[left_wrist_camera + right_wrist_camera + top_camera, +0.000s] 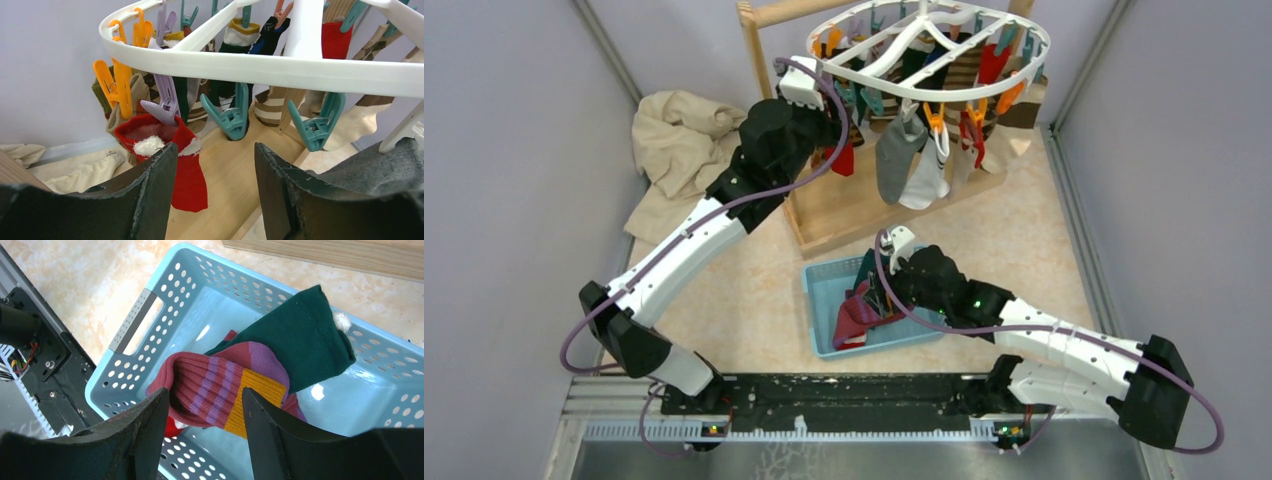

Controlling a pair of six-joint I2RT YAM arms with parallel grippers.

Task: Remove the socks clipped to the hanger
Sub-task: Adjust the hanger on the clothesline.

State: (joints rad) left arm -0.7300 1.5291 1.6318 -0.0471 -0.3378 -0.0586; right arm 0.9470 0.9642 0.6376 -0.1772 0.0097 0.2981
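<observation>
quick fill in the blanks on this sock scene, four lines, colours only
The clipped sock nearest the left gripper is ____.
The basket under the open right gripper is light ____.
The plain sock lying partly under the striped sock is dark ____.
The hanger is ____.
Missing words: red; blue; green; white.

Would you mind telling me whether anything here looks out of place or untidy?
Only the beige cloth, lying crumpled at the back left beside the wooden stand; it belongs to neither the hanger nor the blue basket. The loose socks lie inside that basket, none spilled.
</observation>
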